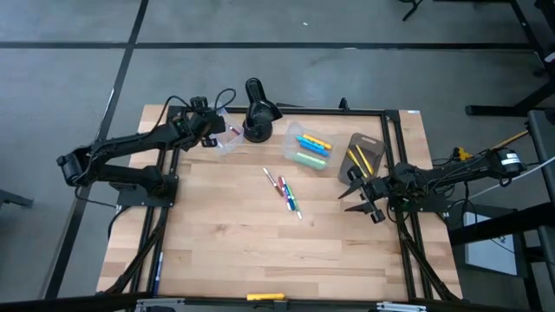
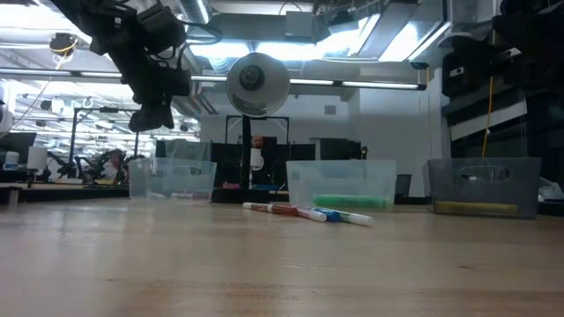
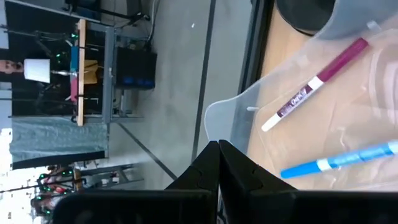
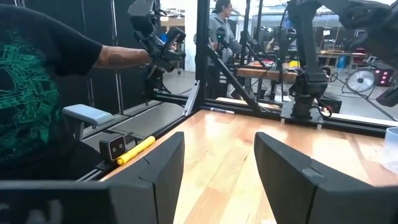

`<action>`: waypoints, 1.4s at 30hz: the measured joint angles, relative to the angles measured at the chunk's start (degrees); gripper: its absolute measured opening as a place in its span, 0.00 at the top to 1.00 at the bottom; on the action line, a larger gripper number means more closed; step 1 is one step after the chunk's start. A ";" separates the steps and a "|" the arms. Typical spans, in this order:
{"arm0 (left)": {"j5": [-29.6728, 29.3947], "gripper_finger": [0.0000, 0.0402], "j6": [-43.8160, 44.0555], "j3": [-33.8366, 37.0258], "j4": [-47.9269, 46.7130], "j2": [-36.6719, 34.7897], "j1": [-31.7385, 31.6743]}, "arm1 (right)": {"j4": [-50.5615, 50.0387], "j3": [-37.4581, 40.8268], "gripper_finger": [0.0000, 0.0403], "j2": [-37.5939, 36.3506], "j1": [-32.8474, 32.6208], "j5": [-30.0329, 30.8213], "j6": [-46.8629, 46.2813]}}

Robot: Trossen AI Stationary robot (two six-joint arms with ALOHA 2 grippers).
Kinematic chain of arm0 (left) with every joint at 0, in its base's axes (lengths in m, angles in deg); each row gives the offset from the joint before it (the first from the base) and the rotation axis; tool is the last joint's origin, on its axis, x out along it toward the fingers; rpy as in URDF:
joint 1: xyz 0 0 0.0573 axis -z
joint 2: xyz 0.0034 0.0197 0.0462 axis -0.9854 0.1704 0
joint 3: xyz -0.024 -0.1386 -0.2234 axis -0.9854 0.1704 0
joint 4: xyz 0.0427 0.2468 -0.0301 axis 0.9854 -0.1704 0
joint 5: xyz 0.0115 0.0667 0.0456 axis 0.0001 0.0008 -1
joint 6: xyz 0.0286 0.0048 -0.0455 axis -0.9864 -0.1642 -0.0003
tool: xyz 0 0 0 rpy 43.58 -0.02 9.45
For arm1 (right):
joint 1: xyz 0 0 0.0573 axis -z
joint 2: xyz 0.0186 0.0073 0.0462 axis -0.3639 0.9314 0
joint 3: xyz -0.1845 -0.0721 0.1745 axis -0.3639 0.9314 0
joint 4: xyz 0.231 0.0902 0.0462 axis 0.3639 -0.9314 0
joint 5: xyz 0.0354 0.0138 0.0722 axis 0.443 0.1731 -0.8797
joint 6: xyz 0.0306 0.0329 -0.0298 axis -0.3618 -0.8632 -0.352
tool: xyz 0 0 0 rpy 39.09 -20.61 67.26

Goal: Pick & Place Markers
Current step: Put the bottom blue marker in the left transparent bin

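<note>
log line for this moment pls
left gripper shut, empty, over left tub | right gripper open, waiting | markers loose mid-table

The blue marker (image 3: 339, 163) in the left wrist view runs off the frame's edge, so its far end is unseen. From above, the loose markers (image 1: 284, 192) at mid-table are too small to count surely. The yellow ones (image 1: 361, 159) in the grey tub (image 1: 375, 146) blur together, partly behind the right arm.
</note>
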 joint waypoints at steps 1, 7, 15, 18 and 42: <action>-0.01 1.00 0.43 0.00 0.20 -0.03 0.00 | -0.02 0.00 0.52 0.02 0.02 -0.02 0.00; 0.06 1.00 3.67 0.00 0.12 0.00 1.50 | 0.39 0.00 0.52 0.00 0.01 0.25 -0.71; 4.36 0.99 11.77 0.00 0.80 -0.11 5.80 | 3.63 0.00 0.52 0.00 -0.02 2.56 -2.06; 4.67 0.99 15.24 0.00 0.93 -0.11 7.37 | 2.50 -0.01 0.52 -0.02 -0.02 2.56 -2.95; 1.93 0.97 31.00 -1.17 -1.44 -0.11 20.49 | -28.13 -0.02 0.52 -20.11 0.48 18.01 -1.36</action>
